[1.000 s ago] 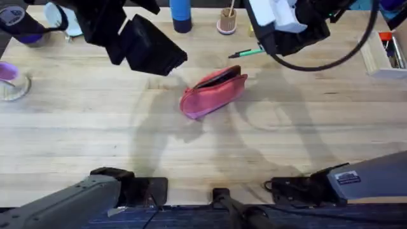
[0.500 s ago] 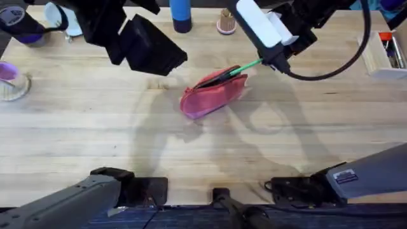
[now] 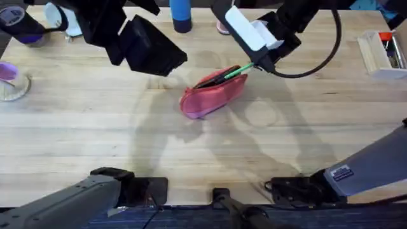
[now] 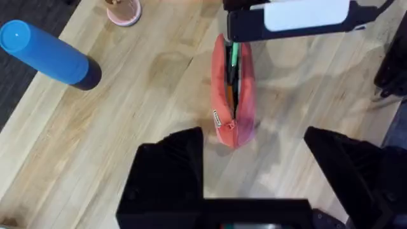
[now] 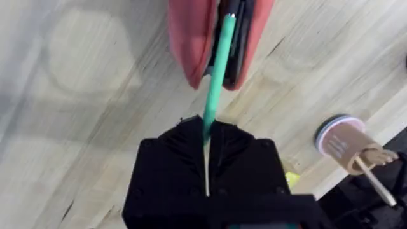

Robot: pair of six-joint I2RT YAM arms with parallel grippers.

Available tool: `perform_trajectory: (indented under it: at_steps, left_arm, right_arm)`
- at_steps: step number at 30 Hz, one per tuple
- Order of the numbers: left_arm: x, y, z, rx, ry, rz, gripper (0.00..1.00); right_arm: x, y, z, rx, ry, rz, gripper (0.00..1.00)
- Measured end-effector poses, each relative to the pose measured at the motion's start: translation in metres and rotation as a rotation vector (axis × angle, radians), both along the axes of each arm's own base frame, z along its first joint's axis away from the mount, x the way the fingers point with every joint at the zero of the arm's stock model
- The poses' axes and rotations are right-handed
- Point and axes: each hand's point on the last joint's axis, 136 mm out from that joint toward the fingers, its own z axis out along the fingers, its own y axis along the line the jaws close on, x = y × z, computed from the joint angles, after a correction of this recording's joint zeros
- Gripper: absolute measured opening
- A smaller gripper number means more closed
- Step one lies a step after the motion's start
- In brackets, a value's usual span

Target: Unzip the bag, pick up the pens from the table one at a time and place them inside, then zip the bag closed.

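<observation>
Butcher-block counter [image 3: 95,133], plank grain showing, carries the items we list. Pink bag [image 3: 213,93]: lying near the centre, zipper open along its top edge, a dark pen already lodged inside. Green pen [image 3: 236,69]: pinched at its rear end by the right gripper [image 3: 259,63], its dark tip entering the bag's mouth. Left gripper [image 4: 254,178]: fingers spread wide, raised over the counter just left of the bag, holding nothing. Blue cylinder [image 3: 180,15] and pink cup [image 5: 346,145] with stick: far edge.
</observation>
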Motion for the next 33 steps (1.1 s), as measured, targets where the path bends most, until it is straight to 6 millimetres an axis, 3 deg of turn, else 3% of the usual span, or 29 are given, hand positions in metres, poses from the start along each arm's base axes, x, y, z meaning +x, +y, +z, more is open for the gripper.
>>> perform_trajectory:
  at_steps: [6,13,21,22,25,29,30,33]
  left_arm:
    - [0.000,0.000,0.000,0.000,0.000,0.000,0.993]
    - [0.000,0.000,0.000,0.000,0.000,0.000,0.993]
    - [0.000,0.000,0.000,0.000,0.000,0.000,0.993]
    - [0.000,0.000,0.000,0.000,0.000,0.000,0.993]
    - [0.000,0.000,0.000,0.000,0.000,0.000,0.992]
    - [0.001,0.000,0.000,0.000,-0.003,0.000,0.993]
    - [0.001,0.000,0.000,-0.001,-0.004,0.000,0.993]
    - [0.001,0.000,0.000,-0.001,-0.004,0.000,0.994]
  right_arm:
    - [0.002,0.022,-0.009,0.012,-0.005,0.052,0.031]
    - [-0.006,0.050,-0.048,-0.020,0.078,0.126,0.031]
    - [-0.022,0.084,-0.050,0.013,0.083,0.210,0.031]
    - [-0.023,0.086,-0.050,0.015,0.085,0.212,0.062]
    - [-0.025,0.089,-0.049,0.025,0.090,0.219,0.360]
    - [-0.026,0.091,-0.049,0.034,0.091,0.219,0.905]
    - [-0.026,0.091,-0.049,0.035,0.091,0.221,0.973]
    - [-0.026,0.091,-0.049,0.034,0.094,0.220,0.996]
